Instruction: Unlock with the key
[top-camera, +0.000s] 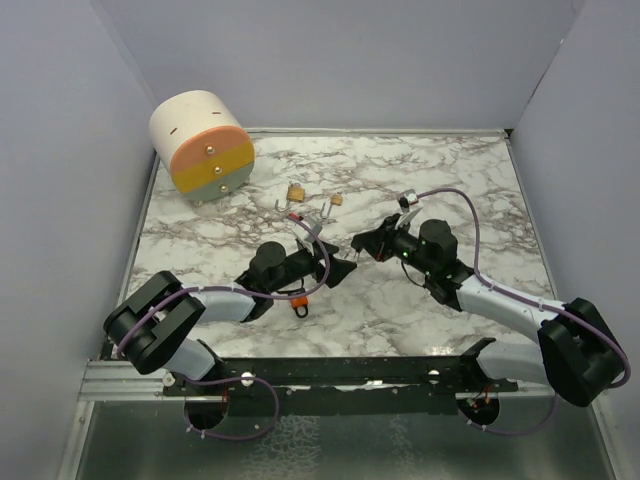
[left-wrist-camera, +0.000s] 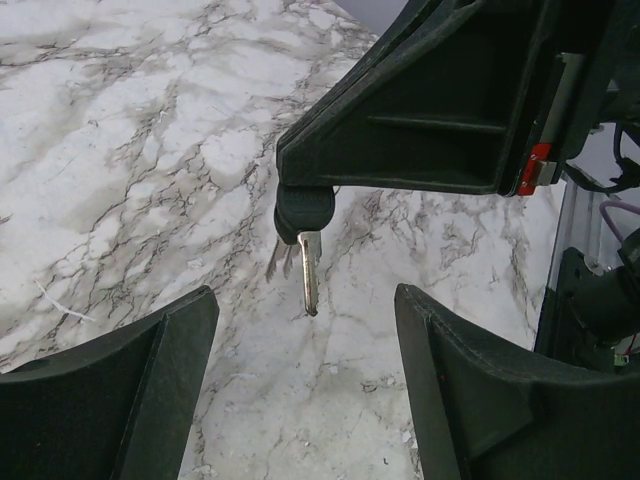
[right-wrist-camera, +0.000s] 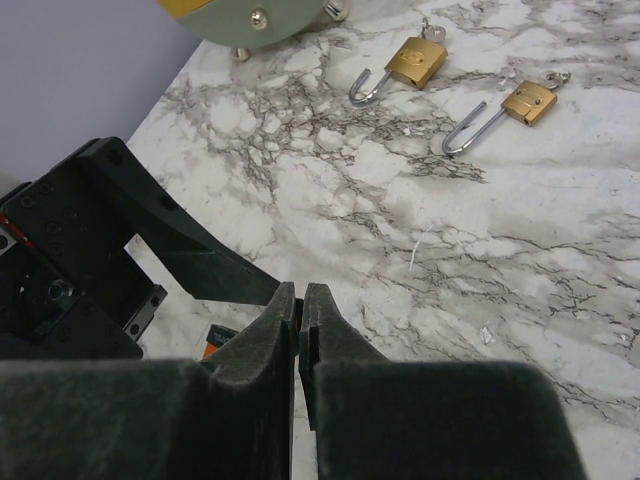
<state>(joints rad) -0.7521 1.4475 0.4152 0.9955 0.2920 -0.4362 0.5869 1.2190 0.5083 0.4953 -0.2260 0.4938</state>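
My right gripper (top-camera: 358, 243) is shut on the black head of a small silver key (left-wrist-camera: 309, 268), whose blade hangs down above the marble. The left gripper (left-wrist-camera: 305, 300) faces it from close by, open, with the key's tip level with the gap between its fingers and touching neither. In the right wrist view the fingertips (right-wrist-camera: 285, 300) are pressed together and hide the key. Two brass padlocks (top-camera: 296, 191) (top-camera: 336, 199) lie farther back on the table, their shackles sticking out like hooks. The right wrist view shows these padlocks (right-wrist-camera: 415, 62) (right-wrist-camera: 530, 101) too.
A cream cylinder with orange, yellow and green drawer fronts (top-camera: 200, 145) stands at the back left. A small orange and black object (top-camera: 298, 300) lies under the left arm. Grey walls close in the marble table (top-camera: 440, 170) on three sides.
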